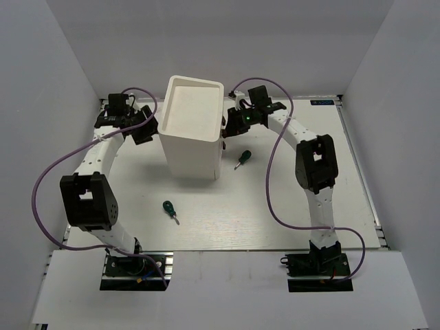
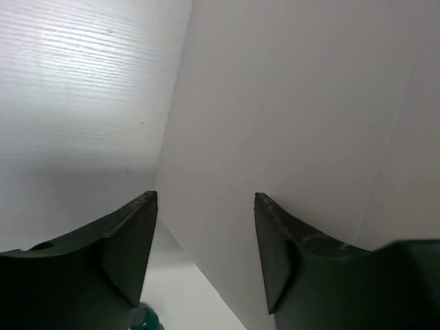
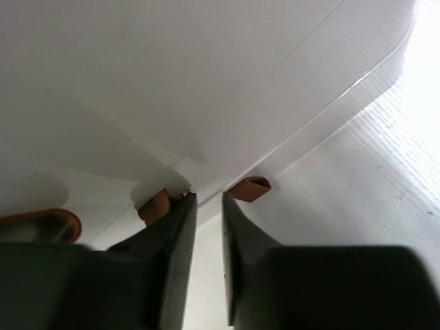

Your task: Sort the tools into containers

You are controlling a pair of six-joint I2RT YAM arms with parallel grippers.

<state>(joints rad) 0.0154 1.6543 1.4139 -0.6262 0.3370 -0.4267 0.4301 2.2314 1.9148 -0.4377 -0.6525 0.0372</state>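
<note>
White table (image 1: 275, 206) bears cabinet (image 1: 194, 127), 2 green screwdrivers (image 1: 169, 208) (image 1: 243, 159); corner label (image 1: 324, 102) illegible.

robot lab test cell, white enclosure walls (image 1: 55, 69), bolted arm bases (image 1: 134, 268)

I see white shells on the left arm (image 1: 96, 161) and the right arm (image 1: 313, 165), each with a blocky black joint housing (image 1: 86, 199), a black base plate (image 1: 134, 271) and a looping purple cable (image 1: 41, 185). A green light (image 1: 246, 118) glows at the right wrist. The left tool (image 2: 205, 254) and right tool (image 3: 208, 206) have dark matte fingers
</note>
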